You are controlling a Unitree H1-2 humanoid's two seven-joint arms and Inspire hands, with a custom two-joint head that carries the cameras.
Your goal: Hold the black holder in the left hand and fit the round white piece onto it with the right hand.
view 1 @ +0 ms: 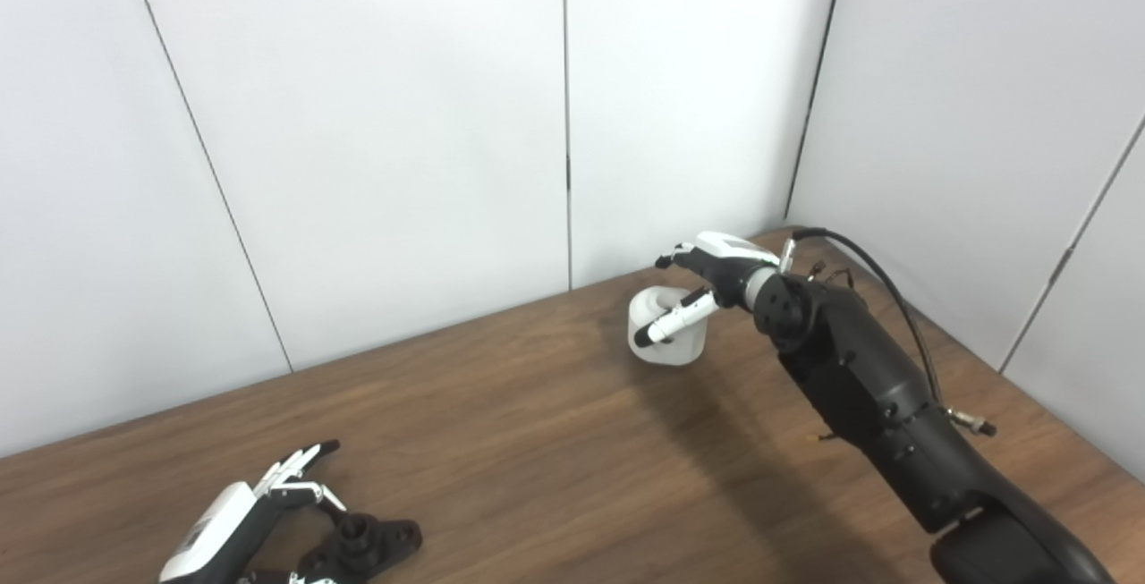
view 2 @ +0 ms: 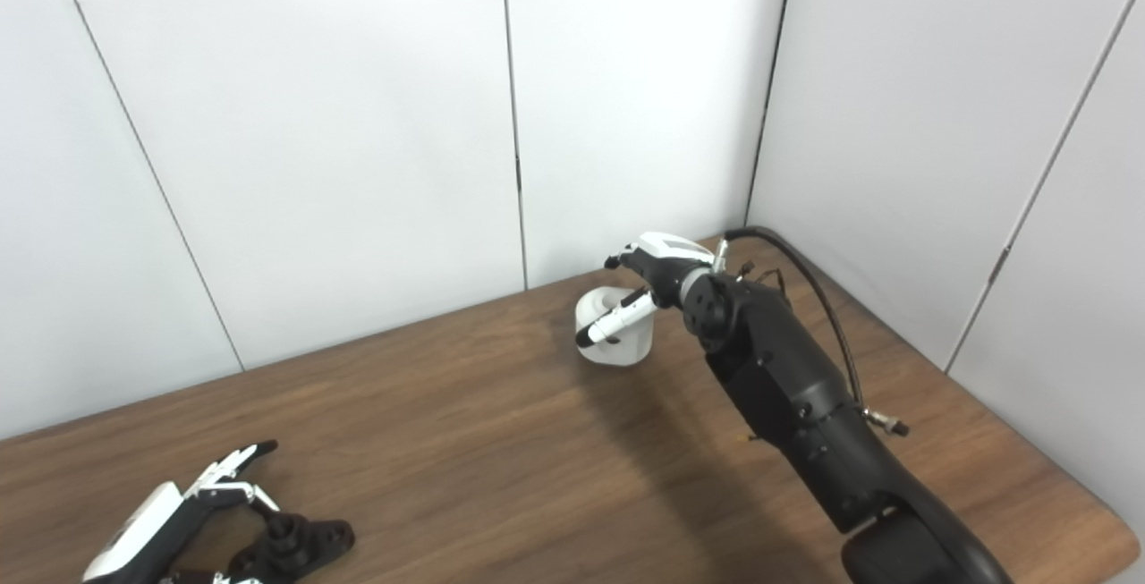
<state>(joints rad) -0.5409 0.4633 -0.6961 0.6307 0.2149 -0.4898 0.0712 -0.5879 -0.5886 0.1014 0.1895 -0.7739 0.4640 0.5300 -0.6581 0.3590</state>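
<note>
The right robot hand [view 1: 716, 273] reaches far across the desk [view 1: 537, 423], its fingers curled over the top and far side of the round white piece [view 1: 664, 334] while its thumb [view 1: 673, 320] lies across the near face. The piece sits on the wood under that grip; whether the fingers press it firmly or only rest against it cannot be told. A black cable [view 1: 881, 284] loops over the forearm behind this hand.

The left robot hand [view 1: 259, 512] is low at the near edge, well apart from the right one. Some of its fingers [view 1: 300, 463] are stretched out, but one bends down onto the black holder. The black holder [view 1: 362, 546] is held between that finger and the thumb at the picture's edge.

White wall panels [view 1: 402, 137] rise beyond both hands.
</note>
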